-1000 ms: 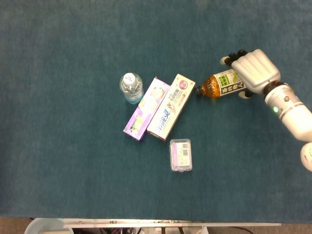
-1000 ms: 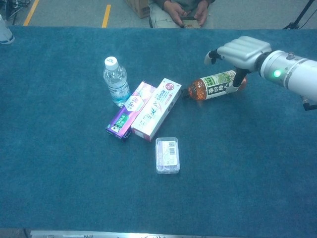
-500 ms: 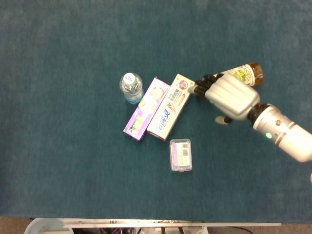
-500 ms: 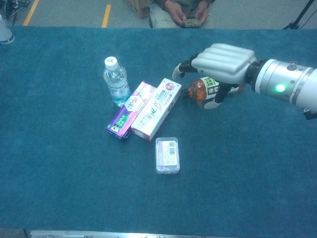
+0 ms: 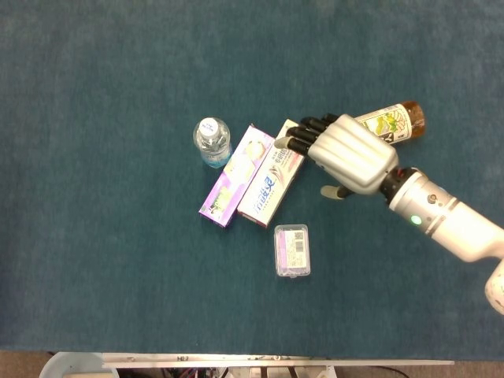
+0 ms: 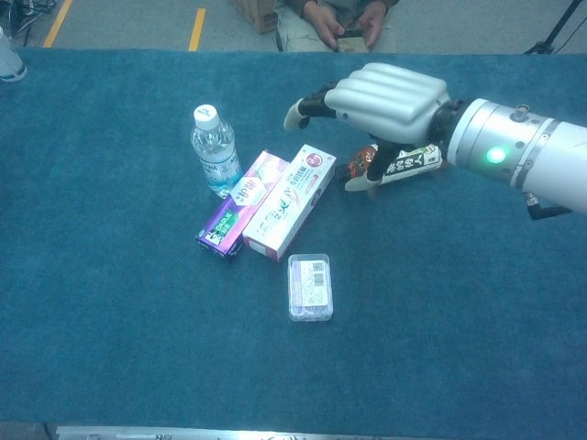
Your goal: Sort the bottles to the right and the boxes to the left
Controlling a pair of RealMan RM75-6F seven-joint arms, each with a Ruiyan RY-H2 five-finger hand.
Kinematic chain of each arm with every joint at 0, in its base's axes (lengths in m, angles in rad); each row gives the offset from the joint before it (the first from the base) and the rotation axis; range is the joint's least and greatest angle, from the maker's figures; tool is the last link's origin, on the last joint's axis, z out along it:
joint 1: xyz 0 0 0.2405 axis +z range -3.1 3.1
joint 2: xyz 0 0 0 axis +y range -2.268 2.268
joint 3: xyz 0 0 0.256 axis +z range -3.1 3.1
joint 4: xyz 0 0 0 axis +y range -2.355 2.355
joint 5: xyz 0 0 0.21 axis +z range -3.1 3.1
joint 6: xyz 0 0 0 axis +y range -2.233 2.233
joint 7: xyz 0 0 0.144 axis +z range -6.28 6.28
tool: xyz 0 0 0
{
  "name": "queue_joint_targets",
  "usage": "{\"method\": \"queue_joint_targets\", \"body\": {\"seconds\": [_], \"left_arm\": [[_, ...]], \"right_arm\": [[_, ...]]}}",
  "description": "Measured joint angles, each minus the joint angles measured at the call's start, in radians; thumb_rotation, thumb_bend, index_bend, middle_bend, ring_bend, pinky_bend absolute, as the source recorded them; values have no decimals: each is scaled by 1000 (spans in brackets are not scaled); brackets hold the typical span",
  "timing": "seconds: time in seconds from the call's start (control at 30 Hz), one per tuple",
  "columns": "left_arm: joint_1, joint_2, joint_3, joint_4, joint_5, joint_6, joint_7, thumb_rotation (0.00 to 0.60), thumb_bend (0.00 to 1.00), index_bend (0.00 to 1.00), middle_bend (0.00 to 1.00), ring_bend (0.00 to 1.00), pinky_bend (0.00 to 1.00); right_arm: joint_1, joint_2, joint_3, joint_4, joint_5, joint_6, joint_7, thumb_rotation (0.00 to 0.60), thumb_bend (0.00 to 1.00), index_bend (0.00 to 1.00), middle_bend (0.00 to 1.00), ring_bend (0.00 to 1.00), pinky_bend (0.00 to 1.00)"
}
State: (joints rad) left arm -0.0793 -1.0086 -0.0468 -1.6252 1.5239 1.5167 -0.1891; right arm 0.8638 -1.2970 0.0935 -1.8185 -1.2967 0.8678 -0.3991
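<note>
My right hand hovers open and holds nothing, its fingers stretched left over the top end of the white toothpaste box. In the chest view the right hand is above and in front of the brown tea bottle. The tea bottle lies on its side, partly hidden by the hand. A purple box lies against the white box. A clear water bottle stands upright to their left. A small clear plastic box lies nearer the front. My left hand is out of both views.
A blue cloth covers the table, with bare stretches left and right of the cluster. In the chest view a seated person is beyond the far edge. Another bottle shows at the far left corner.
My right hand has moved left from over the tea bottle's base to above the white box's end. The tea bottle stays lying about where it was.
</note>
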Motion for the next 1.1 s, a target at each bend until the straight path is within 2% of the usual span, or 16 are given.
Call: {"method": "queue_joint_targets", "body": {"seconds": [0.2,0.43,1.1], "left_arm": [[5,6,1,-6,-6,2,3,600,237,126,161,103,188],[8,11,2,-12,-3,6,4,600,237,126,161,103,188],[35,32,7,-19,-19,23,-2,600,237,126,161,103,188]], "right_arm": [[5,-28,26,6,13,17,4,600,75,166,273,199,370],[40,-86,83,39,59,13,19,600,13,138,234,165,349],[203,-300,183,254,266,-72,6,600,0,82,190,140,342]]}}
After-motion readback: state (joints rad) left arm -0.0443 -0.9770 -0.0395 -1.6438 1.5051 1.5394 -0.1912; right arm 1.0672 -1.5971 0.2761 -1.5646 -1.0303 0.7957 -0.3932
